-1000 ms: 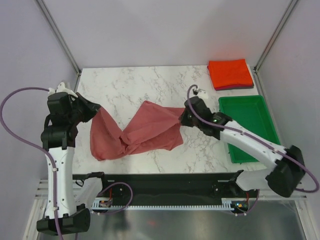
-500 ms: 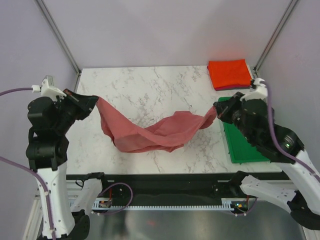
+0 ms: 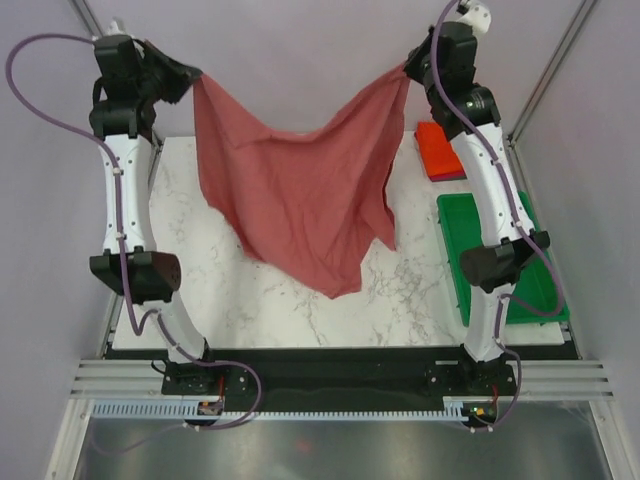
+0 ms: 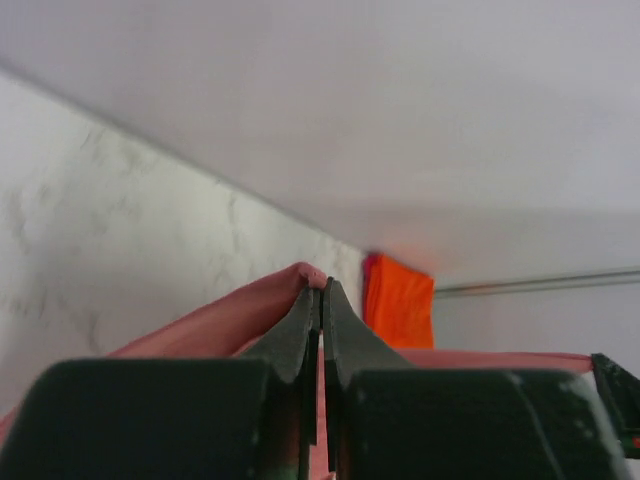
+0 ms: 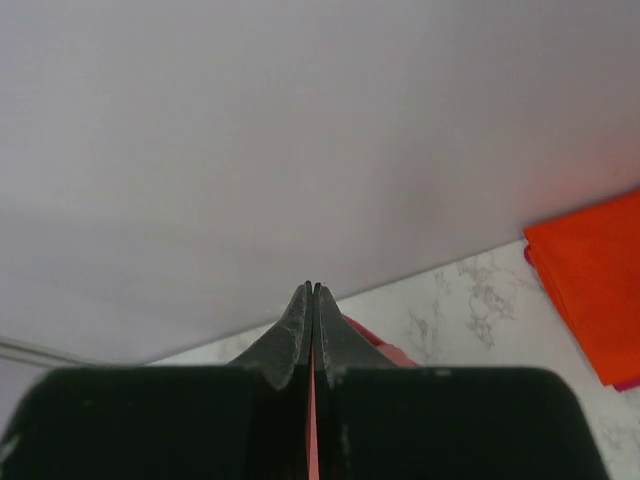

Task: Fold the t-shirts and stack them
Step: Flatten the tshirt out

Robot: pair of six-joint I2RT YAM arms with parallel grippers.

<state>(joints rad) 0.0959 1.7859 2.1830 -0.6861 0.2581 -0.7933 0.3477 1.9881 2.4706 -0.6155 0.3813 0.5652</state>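
Left gripper [image 3: 193, 79] and right gripper [image 3: 407, 73], each pinched shut on an upper corner, held the rose-red t-shirt [image 3: 300, 190] spread high above the table [image 3: 230, 300]. Lowering both evenly, hem first, would likely lay it flat for folding.

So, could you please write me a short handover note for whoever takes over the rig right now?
Left claw: shut on one top corner of the rose-red t-shirt.
Right claw: shut on the other top corner.
The shirt hangs spread between them, raised over the marble table, not yet folded.
Done: the orange-red t-shirt lies folded at the far right corner, beyond the green tray.
Left: lay the rose-red one flat, fold it square, and set it on the orange-red one.
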